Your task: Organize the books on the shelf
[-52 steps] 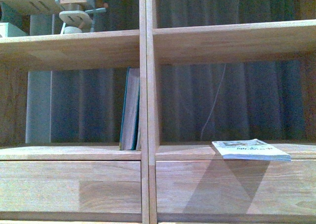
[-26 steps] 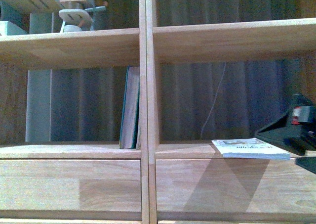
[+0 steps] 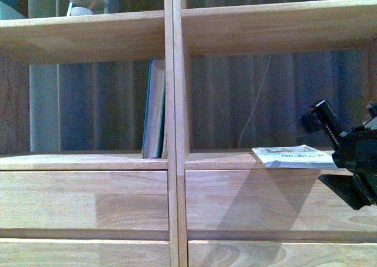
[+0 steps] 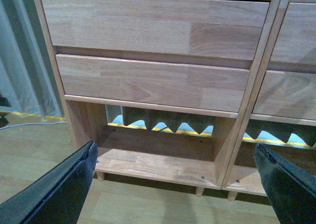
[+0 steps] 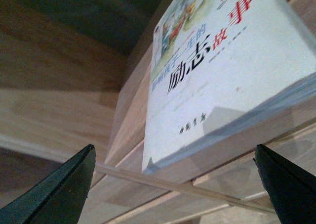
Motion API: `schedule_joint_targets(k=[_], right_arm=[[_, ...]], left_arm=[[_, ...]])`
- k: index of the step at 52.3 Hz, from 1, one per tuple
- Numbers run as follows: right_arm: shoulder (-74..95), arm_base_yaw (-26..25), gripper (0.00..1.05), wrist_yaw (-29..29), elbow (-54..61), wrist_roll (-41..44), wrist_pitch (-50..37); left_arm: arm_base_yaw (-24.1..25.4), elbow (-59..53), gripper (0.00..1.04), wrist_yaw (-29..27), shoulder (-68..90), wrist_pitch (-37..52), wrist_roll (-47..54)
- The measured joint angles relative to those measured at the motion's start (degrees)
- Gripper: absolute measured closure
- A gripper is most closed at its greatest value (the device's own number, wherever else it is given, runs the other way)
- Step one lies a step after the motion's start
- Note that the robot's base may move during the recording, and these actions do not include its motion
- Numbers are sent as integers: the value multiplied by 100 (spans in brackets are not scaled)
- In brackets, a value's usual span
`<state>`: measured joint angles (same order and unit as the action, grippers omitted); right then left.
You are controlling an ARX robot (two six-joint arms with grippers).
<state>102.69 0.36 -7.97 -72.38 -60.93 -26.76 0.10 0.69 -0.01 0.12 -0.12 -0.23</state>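
1. The paperback [image 3: 297, 157] lies flat, cover up, in the right compartment of the shelf [image 3: 265, 34], at the front edge of its board. In the right wrist view its near edge seems to jut a little past that edge.
2. The teal books [image 3: 155, 111] stand upright in the left compartment of the same row, against the divider [image 3: 177, 102]. The space on their other side is free.
3. We judge the step in hand to be the approach to the paperback; nothing is gripped yet.
4. The right pincer [image 5: 174, 150] sits at the right end of that board, close to the paperback and looking down at it from slightly above. Its jaws are spread wide and empty, one finger above the book's level and the other below it.
5. Next we would need to move in at board level and close on the free edge, one finger under and one over the cover. Then we would turn the paperback upright and carry it past the divider to stand by the teal books. Being thin, it may sag.
6. The left pincer [image 4: 174, 147] hangs low, facing the drawers [image 4: 148, 80], with its jaws wide apart and empty, well apart from the books.
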Motion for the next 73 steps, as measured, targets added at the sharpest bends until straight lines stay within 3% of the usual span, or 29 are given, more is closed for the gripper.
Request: schedule_joint_targets(k=[22, 32, 50, 54, 69, 73], right_arm=[[621, 396, 8, 695, -671, -1434, 72], [726, 402, 34, 1005, -837, -1480, 79], [1012, 393, 92, 1145, -1001, -1759, -46], [1019, 393, 97, 1165, -1032, -1808, -114], [855, 289, 97, 828, -542, -2317, -682], [658, 223, 97, 684, -295, -2459, -791]], left_arm=[[0, 0, 7, 0, 0, 0, 0], [0, 0, 7, 0, 0, 0, 0], [0, 0, 7, 0, 0, 0, 0], [0, 0, 7, 0, 0, 0, 0], [0, 0, 7, 0, 0, 0, 0], [372, 101, 7, 1246, 225, -214, -369]])
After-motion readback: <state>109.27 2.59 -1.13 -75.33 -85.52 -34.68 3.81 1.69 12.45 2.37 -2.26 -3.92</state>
